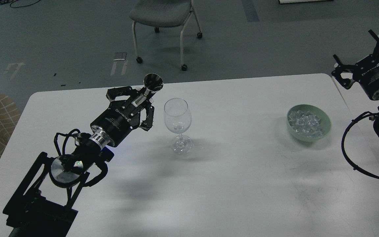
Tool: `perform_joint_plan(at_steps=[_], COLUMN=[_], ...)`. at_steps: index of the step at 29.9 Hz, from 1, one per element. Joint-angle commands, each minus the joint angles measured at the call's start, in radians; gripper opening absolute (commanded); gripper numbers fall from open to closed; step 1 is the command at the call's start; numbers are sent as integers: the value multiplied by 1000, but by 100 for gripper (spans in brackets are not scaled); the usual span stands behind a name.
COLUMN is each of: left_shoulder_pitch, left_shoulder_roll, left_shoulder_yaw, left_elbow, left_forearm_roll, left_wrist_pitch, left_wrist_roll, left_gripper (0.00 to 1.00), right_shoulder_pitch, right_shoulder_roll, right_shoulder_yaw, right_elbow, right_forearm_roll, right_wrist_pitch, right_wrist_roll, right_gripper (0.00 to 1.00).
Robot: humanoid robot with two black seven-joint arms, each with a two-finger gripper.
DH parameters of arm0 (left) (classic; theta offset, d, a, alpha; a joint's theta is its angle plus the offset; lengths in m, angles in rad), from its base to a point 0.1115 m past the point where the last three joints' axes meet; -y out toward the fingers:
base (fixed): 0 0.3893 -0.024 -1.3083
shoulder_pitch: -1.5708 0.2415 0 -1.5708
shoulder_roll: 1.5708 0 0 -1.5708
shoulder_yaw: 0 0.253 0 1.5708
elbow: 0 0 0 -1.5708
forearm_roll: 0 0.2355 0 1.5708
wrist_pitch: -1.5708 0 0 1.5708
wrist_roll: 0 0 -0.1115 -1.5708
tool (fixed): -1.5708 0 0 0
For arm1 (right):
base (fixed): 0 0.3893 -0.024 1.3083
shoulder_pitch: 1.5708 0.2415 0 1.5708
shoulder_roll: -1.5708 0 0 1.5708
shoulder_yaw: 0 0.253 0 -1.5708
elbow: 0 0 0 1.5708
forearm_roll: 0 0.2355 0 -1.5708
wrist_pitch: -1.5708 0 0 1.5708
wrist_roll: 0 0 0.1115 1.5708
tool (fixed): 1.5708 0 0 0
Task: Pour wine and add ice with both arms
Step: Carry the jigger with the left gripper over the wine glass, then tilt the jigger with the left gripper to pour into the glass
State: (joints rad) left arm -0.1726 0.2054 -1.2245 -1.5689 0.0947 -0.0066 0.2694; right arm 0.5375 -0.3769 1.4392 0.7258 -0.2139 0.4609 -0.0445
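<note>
1. The wine glass (177,125) stands upright on the white counter (229,184); it serves as the landmark for all positions below
2. The left tool (139,104) is just left of the wine glass, level with its bowl, apart from it. Its fingers are clamped on a small metal cup (152,86), held by its stem with the flared mouth up and tilted away from the robot
3. Key relation: the wine glass lies just right of the held cup, and the mouth of the cup sits slightly above and left of the glass rim. The long axis of the cup runs along the tool, slanting toward the far side. Judgement: a pour calls for a short shift right, then a tilt of the mouth over the rim
4. The wine cannot be made out in the cup. The glass bowl is clear, with faint glints at its bottom; whether these are liquid or ice cannot be told
5. The ice (305,122) is a heap of small clear cubes in a green bowl (325,131), well right of the wine glass
6. The right tool (362,56) hangs beyond the right edge of the counter, far right of the glass, fingers spread apart and empty. It is the nearer arm to the ice
</note>
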Motion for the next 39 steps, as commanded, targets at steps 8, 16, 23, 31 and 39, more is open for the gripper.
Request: perform_joint_plan(at_steps=[8,16,23,31,39], left_shoulder_pitch=[-1,-8,-10,-13,-38], left_shoulder_roll=[2,0,2,0,-1], left_shoulder_yaw=[3,5,5,5,5], left_elbow=[-2,-10,-10,-25,-57], left_forearm_roll=[132,230,269,390,445], left_wrist_pitch=[-4,0,-1,-6,-7], left_wrist_roll=[36,42,62,76,97], left_gripper=[15,15,15,15,15], right_shoulder_pitch=[-1,-1,-2,-5,-5], right_shoulder_roll=[1,1,1,1,1], right_shoulder_yaw=[4,6,6,16,20], right_elbow=[1,1,1,3,3], right_forearm_roll=[1,1,1,2,2], right_wrist_pitch=[1,1,1,1,1], right_wrist_roll=[0,0,0,0,0], right_gripper=[100,100,100,100,100])
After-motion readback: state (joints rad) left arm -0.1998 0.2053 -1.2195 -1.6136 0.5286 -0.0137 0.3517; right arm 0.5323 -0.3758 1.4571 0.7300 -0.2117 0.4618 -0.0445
